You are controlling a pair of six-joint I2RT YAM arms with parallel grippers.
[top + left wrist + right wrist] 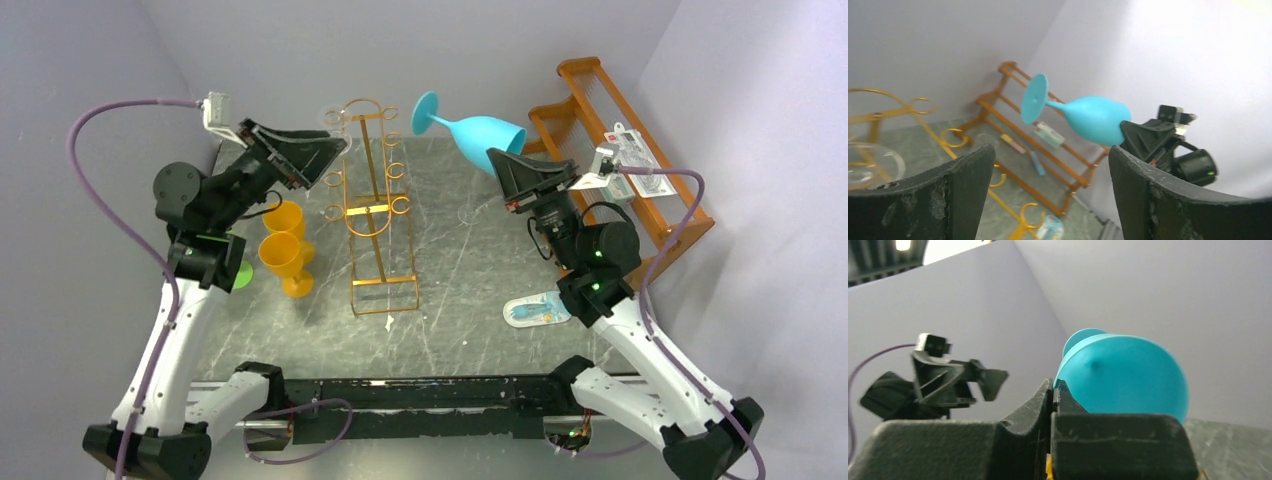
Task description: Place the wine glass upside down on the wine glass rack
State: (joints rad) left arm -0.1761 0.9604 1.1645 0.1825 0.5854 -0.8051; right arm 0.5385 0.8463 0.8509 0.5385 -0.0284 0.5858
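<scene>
I work in a robotics lab cell, not a home. Plain pale walls (pixel 300 50) box in my marble-patterned table (pixel 470 260) at 9, 12 and 3 o'clock. My left arm (pixel 175 330) and right arm (pixel 640 340) are bolted beside a black rail (pixel 420 405) at 6 o'clock, and a purple cable (pixel 150 101) loops loose. A rack (pixel 372 212), a shelf (pixel 583 68) and cups (pixel 285 255) stand on the table.

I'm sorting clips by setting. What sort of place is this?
Probably a staged robot test cell, not a home kitchen: plain lilac walls box in a stone-look table, two robot arms are bolted at its edge, and the few props include a wire wine glass rack and a blue wine glass.
</scene>
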